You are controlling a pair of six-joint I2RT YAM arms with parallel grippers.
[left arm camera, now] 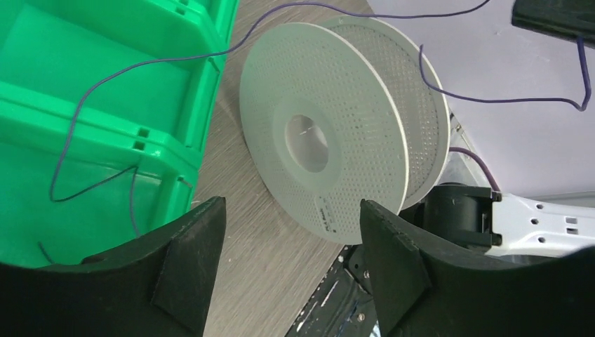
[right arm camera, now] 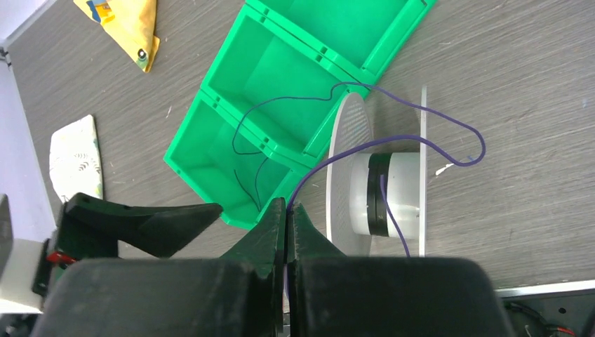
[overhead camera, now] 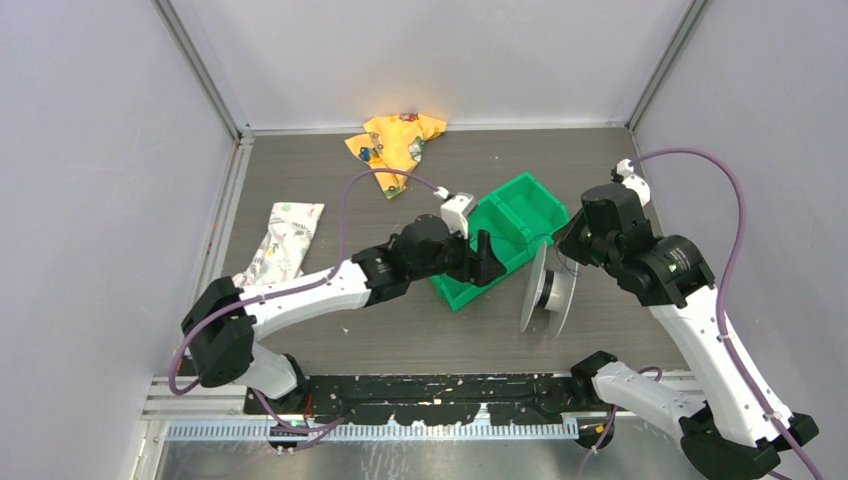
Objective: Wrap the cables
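The cable (right arm camera: 421, 107) is a thin purple-dark wire. It runs from inside the green bin (right arm camera: 210, 98) in a loose loop over the pale spool (right arm camera: 403, 189), whose hub carries a few dark turns. My right gripper (right arm camera: 289, 207) is shut on the cable above the back end of the spool. The spool (overhead camera: 547, 290) stands on edge in front of the bin (overhead camera: 520, 195). My left gripper (left arm camera: 291, 232) is open and empty, well above the front left part of the bin (left arm camera: 168, 151). The cable (left arm camera: 140, 65) hangs slack across the bin there.
A yellow printed cloth (overhead camera: 398, 145) lies at the back of the table. A white patterned cloth (overhead camera: 283, 240) lies at the left. Grey walls close in three sides. A black rail (overhead camera: 400, 395) runs along the near edge.
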